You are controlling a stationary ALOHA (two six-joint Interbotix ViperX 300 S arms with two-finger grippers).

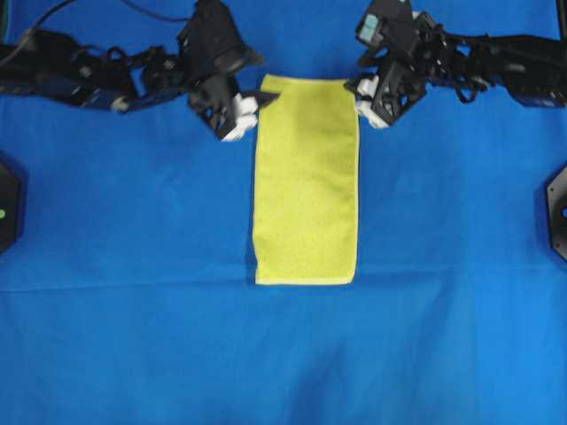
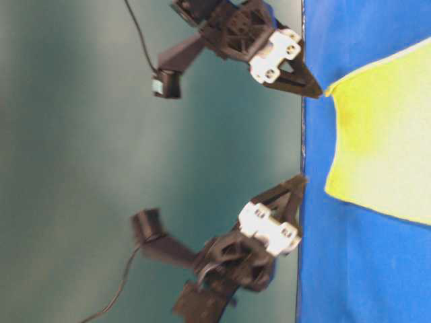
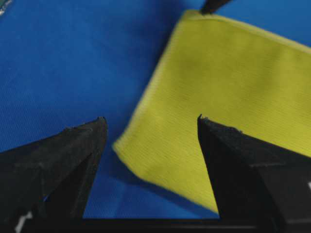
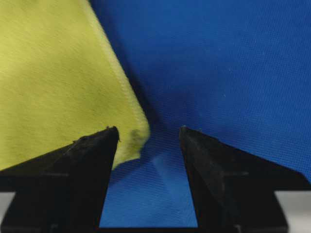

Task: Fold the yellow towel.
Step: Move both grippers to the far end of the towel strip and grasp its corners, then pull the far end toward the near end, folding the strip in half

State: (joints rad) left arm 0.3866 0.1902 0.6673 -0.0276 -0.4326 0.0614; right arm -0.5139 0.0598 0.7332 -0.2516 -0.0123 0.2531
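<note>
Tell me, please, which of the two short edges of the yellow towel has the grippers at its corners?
The far short edge of the yellow towel, at the top of the overhead view: the left gripper and right gripper flank its corners, fingers open. The near edge lies alone.

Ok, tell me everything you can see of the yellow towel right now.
The yellow towel is a yellow-green, fine-textured cloth with a thin lighter hem, lying flat on the blue cloth as a tall rectangle. Its far corners sit at the open left tool and open right tool; neither grips it.
</note>
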